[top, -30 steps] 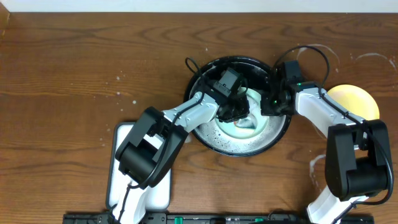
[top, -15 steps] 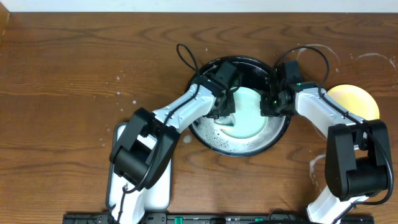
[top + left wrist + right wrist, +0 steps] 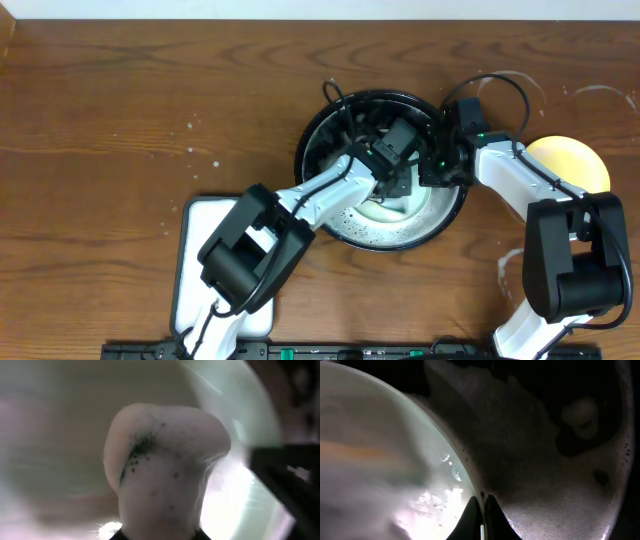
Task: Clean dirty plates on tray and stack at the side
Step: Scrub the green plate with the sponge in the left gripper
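Note:
One pale mint-green plate (image 3: 392, 210) lies tilted in the black basin (image 3: 312, 150) among white suds. My left gripper (image 3: 395, 170) is shut on a foamy white sponge (image 3: 165, 460) with dark specks and presses it on this plate (image 3: 235, 415). My right gripper (image 3: 432, 170) is shut on the plate's right rim; in the right wrist view its fingers (image 3: 481, 505) pinch the edge of the plate (image 3: 380, 460) over the sudsy basin floor (image 3: 545, 460). The yellow plate (image 3: 570, 162) lies on the wood at the right. The second mint-green plate is not visible.
White soapy ring stains (image 3: 515, 85) mark the brown wood around the yellow plate. A white rectangular mat (image 3: 225, 285) lies at the front left under the left arm's base. Cables loop over the basin's far rim.
My left gripper has swept the sponge from the plate's left side across to its centre-right. The right gripper has stayed on the rim.

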{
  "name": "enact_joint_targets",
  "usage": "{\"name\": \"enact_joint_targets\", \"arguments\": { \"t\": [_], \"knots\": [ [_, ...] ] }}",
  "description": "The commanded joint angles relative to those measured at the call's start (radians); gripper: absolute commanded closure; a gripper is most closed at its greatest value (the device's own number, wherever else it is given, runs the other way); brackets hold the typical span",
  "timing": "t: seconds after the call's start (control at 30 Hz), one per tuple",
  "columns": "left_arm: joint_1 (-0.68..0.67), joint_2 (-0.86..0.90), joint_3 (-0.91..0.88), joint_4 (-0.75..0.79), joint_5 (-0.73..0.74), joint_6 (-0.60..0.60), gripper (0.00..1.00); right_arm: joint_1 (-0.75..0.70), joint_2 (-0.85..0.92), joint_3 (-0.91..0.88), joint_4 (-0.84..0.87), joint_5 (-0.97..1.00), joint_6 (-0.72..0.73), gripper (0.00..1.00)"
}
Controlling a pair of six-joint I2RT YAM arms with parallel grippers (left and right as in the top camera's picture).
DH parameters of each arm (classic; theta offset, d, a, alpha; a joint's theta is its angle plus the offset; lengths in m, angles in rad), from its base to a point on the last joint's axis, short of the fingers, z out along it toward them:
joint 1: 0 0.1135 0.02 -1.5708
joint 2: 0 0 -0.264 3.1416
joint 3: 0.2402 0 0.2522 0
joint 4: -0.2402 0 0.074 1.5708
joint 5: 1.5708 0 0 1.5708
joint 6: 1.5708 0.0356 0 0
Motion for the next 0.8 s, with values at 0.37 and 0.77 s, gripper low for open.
{"name": "enact_joint_targets", "arguments": {
  "t": [0.37,0.77],
  "knots": [
    [0.117,0.063,-0.014,-0.174,-0.297,0.196,0.92,-0.013,0.032,-0.014,-0.005,0.036,0.019,0.99],
    [0.16,0.051,0.058,-0.205,-0.573,0.266,0.93,-0.013,0.032,-0.014,-0.015,0.036,0.019,0.99]
  ]
}}
